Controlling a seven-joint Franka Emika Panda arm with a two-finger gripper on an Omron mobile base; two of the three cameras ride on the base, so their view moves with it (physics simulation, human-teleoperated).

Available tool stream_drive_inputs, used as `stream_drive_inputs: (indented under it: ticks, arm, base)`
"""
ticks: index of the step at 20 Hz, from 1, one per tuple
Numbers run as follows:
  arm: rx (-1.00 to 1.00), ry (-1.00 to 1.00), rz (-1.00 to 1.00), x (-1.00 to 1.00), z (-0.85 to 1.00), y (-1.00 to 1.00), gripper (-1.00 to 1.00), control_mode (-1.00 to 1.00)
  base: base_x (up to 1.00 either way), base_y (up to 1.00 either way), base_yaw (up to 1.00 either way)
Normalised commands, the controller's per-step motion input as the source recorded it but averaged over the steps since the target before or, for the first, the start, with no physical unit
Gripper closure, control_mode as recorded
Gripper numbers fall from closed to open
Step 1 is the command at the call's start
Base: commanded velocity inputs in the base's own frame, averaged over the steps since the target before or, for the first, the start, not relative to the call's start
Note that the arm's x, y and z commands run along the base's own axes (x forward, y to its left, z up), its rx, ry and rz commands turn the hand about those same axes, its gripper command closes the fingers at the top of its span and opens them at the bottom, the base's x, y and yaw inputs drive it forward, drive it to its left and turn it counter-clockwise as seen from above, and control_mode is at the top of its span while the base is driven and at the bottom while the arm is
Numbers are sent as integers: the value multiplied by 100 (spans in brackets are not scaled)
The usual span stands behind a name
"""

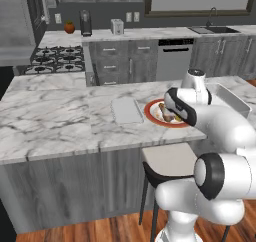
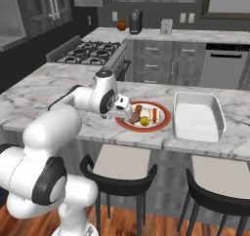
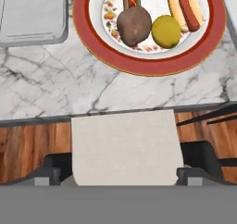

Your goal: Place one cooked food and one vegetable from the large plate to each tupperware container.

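Note:
The large plate [image 3: 148,68] has a red rim and lies on the marble island, also seen from the left base [image 1: 150,111] and the right base [image 2: 163,120]. On it are a brown potato [image 3: 134,26], a yellow round vegetable [image 3: 166,31] and two hot dogs in buns [image 3: 185,5]. The small flat grey tupperware container [image 1: 126,111] lies just left of the plate [image 3: 32,15]. The deeper white container [image 2: 197,97] stands to its right. My gripper [image 3: 118,174] hangs open and holds nothing, over the counter's front edge on the near side of the plate.
A padded stool seat [image 3: 125,146] sits directly under the hand, and a second stool [image 2: 219,181] stands to its right. My arm's wrist [image 1: 192,106] covers part of the plate from the left base. The stove stands along the left side and the sink [image 1: 215,30] is in the back counter.

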Motion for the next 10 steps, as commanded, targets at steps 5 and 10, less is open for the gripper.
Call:
stream_drive_inputs:
  ticks: [5,10]
  arm:
    - [0,-18,-7,29,-23,0,-100,-100]
    - [0,-6,-3,37,-23,-11,-100,-100]
  base:
    - [0,0,0]
    - [0,0,0]
